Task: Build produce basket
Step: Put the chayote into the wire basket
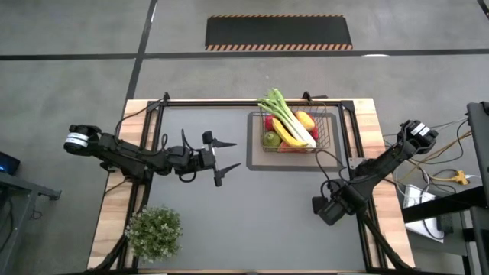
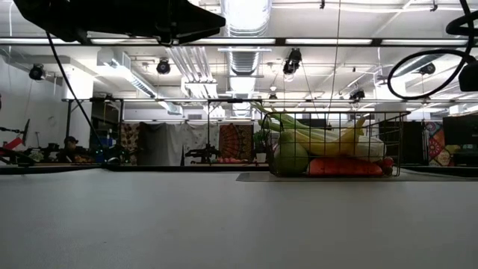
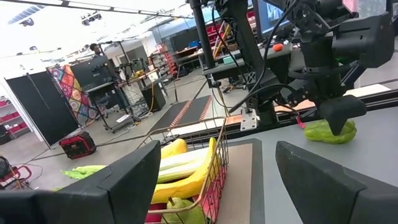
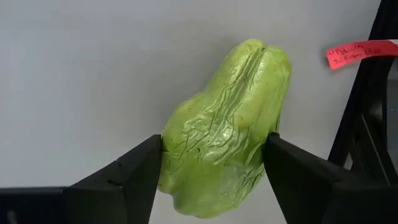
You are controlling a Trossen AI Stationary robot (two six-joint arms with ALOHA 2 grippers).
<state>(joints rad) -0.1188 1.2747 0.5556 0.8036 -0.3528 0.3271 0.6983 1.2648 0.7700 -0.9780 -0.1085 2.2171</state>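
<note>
A grey mat covers a wooden table (image 1: 107, 229), seen from above. Nearest the front edge, at the left corner, stands a bushy green potted plant (image 1: 154, 231).

Toward the front right, the right gripper (image 4: 214, 165) is lowered at the mat's edge, its two dark fingers pressed against either side of a wrinkled green pepper (image 4: 225, 127), which sits between them over the grey surface. In the left wrist view the same pepper (image 3: 330, 131) shows under the right arm's dark fingers, low at the table. A small red label (image 4: 362, 51) (handwritten, not readable) lies just beside it.

At mid-table on the left, the left gripper (image 1: 226, 163) hangs above the mat with its fingers spread wide and nothing between them, pointing toward the basket.

Farther back on the right, the wire basket (image 1: 330, 131) sits on a darker rectangle of mat. It holds a long leek (image 1: 286, 116) lying diagonally over a banana (image 1: 284, 134), with a yellow-orange fruit, a green fruit and red pieces beneath.

Beyond the table is a grey floor with a black striped mat (image 1: 279, 32).
</note>
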